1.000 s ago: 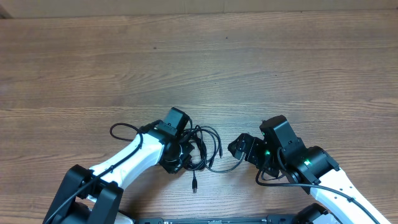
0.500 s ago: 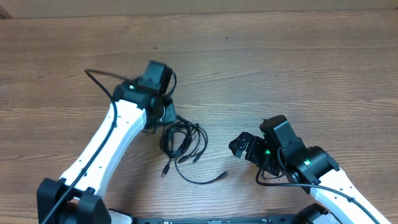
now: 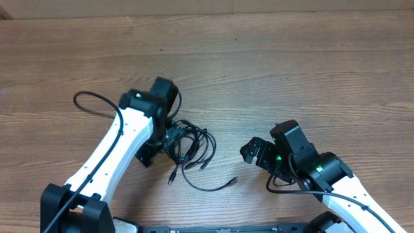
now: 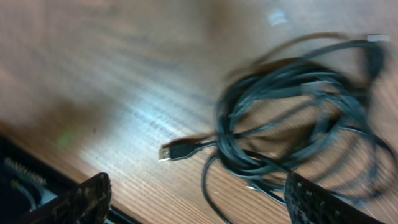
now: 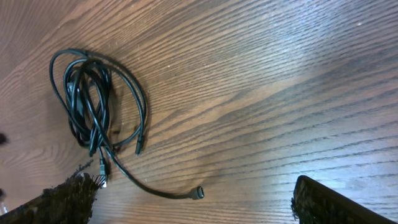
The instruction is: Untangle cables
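Note:
The cables (image 3: 192,147) lie as one tangled black coil on the wooden table, with loose plug ends at the front (image 3: 171,177) and right (image 3: 233,181). My left gripper (image 3: 162,144) hovers over the coil's left edge, open. The left wrist view is blurred. It shows the coil (image 4: 292,118) and a silver plug (image 4: 166,152) ahead of my gripper (image 4: 199,208), and its right finger (image 4: 323,202) overlaps some strands. My right gripper (image 3: 249,153) stands open to the right of the coil. In the right wrist view the coil (image 5: 93,106) is far left and one plug end (image 5: 198,193) lies between the spread fingers of my gripper (image 5: 193,208).
Bare wood-grain table (image 3: 272,71) surrounds the coil. The left arm's own thick black wire (image 3: 90,100) arches out at the left. Part of my black base (image 4: 25,180) shows at the lower left of the left wrist view.
The left gripper opened and let go of the cables. It swung away up-left, then came back down to the coil's left edge. The coil shifted slightly left. The right arm stayed still.

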### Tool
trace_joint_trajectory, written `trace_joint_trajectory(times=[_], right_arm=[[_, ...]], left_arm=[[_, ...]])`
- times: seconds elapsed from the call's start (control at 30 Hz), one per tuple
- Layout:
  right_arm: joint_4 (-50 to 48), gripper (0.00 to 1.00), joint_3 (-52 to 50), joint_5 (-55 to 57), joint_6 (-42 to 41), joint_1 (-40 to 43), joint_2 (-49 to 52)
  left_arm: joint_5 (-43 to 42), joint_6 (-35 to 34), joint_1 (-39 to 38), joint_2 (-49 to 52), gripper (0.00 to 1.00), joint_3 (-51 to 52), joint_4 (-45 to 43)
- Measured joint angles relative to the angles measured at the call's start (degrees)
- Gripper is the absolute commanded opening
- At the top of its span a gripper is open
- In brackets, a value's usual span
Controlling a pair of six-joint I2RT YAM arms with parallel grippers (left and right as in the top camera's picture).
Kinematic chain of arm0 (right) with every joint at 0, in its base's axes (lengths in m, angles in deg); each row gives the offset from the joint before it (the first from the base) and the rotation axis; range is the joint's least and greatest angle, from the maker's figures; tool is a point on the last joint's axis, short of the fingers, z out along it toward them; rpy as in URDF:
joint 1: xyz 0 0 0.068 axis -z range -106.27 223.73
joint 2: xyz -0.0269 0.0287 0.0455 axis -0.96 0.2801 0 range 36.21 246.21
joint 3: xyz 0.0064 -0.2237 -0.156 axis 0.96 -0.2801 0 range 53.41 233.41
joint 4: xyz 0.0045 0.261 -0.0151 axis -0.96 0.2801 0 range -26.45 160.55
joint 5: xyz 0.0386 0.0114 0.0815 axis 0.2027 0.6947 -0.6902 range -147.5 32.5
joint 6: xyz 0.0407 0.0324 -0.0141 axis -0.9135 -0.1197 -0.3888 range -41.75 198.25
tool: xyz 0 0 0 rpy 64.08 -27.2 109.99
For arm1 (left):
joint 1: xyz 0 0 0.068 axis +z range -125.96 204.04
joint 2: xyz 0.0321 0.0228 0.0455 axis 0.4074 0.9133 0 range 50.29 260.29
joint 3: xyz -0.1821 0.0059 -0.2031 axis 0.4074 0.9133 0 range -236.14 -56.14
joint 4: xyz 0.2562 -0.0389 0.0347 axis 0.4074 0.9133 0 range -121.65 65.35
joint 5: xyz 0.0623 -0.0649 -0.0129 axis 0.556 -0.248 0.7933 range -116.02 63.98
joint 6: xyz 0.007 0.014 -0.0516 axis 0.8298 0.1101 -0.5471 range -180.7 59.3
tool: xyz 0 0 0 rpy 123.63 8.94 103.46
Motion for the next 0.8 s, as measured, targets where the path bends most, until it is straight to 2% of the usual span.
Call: trace_joint_trajectory(times=[0.13, 0.37, 0.4, 0.43, 0.53, 0.7, 0.8], right_arm=[[0.1, 1.00, 0.0, 0.6, 0.0, 0.0, 0.0], [0.1, 1.00, 0.0, 1.3, 0.0, 0.0, 0.0], [0.1, 1.00, 0.0, 1.4, 0.0, 0.0, 0.0], [0.2, 1.00, 0.0, 1.7, 0.0, 0.0, 0.0], [0.1, 1.00, 0.0, 2.0, 0.0, 0.0, 0.0], [0.5, 1.00, 0.0, 2.1, 0.0, 0.0, 0.0], [1.1, 0.98, 0.0, 1.2, 0.0, 0.0, 0.0]], left_arm=[[-0.4, -6.1, 0.0, 0.0, 0.88, 7.5, -6.7], [-1.5, -10.3, 0.0, 0.0, 0.76, 17.9, -23.3], [-1.7, -10.5, 0.0, 0.0, 0.70, 18.8, -24.6], [-1.7, -10.8, 0.0, 0.0, 0.60, 19.7, -26.1], [-2.6, -11.3, 0.0, 0.0, 0.04, 22.1, -29.7], [-3.3, -9.7, -0.4, -0.1, 0.04, 22.5, -30.6], [-3.3, -6.5, -0.4, -0.1, 0.04, 22.4, -30.2]])
